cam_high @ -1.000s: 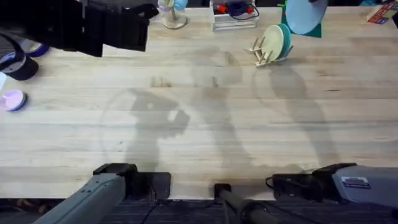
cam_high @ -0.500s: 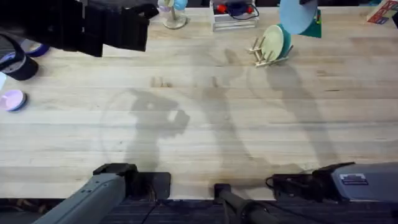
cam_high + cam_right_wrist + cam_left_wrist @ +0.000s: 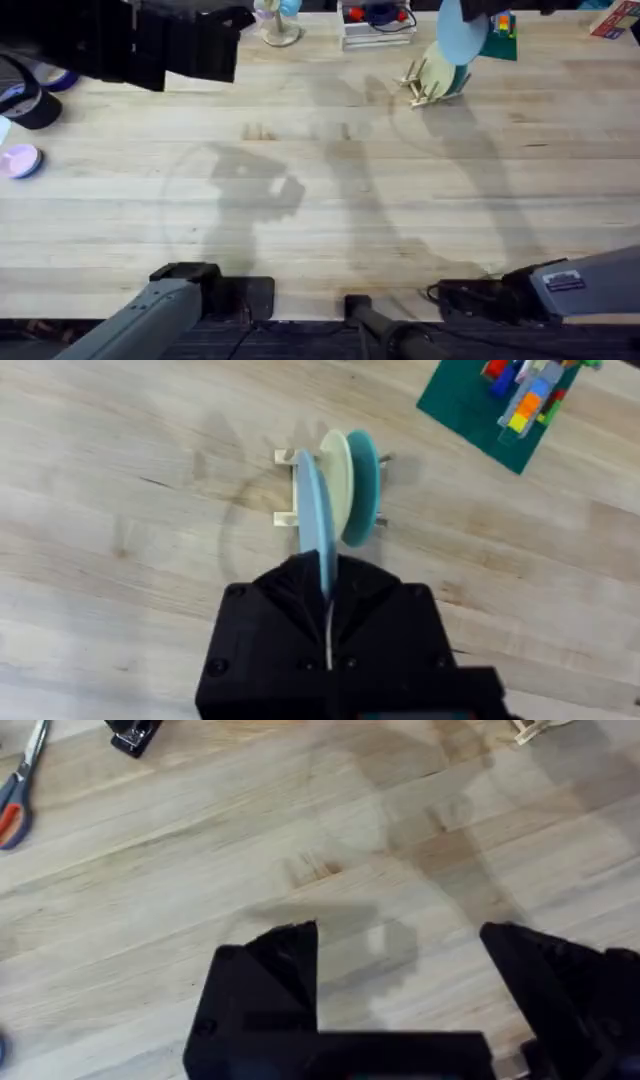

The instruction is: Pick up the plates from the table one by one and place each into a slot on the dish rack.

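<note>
Blue plate (image 3: 312, 510), pinched in the right hand (image 3: 327, 600), has moved closer above the dish rack (image 3: 300, 490).

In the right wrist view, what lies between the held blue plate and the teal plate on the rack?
The cream-yellow plate stands between the light blue plate and the teal plate in the dish rack.

My overhead camera looks down and forward across the table (image 3: 320, 200). My right wrist camera hangs close above the dish rack (image 3: 300, 490), which overhead shows far off. My left wrist camera faces bare planks.
</note>
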`<move>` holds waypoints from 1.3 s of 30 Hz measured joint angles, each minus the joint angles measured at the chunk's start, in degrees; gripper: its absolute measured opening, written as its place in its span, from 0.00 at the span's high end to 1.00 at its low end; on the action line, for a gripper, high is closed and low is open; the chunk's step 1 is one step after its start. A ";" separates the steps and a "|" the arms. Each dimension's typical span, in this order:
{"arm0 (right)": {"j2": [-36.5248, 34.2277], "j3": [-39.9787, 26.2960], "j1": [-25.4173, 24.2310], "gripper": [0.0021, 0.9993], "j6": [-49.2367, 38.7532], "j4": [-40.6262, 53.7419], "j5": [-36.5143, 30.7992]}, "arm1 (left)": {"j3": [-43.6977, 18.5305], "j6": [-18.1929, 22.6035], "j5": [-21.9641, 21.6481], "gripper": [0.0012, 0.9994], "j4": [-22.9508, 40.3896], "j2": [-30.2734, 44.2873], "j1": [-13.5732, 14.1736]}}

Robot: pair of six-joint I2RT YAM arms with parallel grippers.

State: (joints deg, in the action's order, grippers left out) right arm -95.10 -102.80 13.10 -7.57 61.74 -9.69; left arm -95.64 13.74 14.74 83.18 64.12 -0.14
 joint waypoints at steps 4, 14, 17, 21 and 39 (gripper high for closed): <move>-1.86 0.00 0.00 0.97 0.02 -0.11 0.00 | 0.00 0.00 0.00 0.01 0.02 0.00 0.00; -5.49 0.02 0.00 0.97 0.02 -1.86 0.00 | 0.00 0.00 -0.02 0.01 0.02 0.00 0.00; -5.52 0.02 0.00 0.97 0.02 -1.86 0.00 | 0.00 0.00 0.00 0.00 0.02 0.00 0.00; -5.52 0.02 0.00 0.97 0.02 -1.93 0.00 | 0.00 0.00 0.00 0.01 -0.01 0.00 0.00; -7.96 0.02 0.00 0.97 0.03 -4.59 0.00 | 0.00 0.00 -1.07 0.01 0.00 0.00 0.00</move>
State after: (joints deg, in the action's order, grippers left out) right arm -103.06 -102.78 13.10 -7.55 57.15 -9.69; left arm -95.64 13.74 13.67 83.18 64.12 -0.14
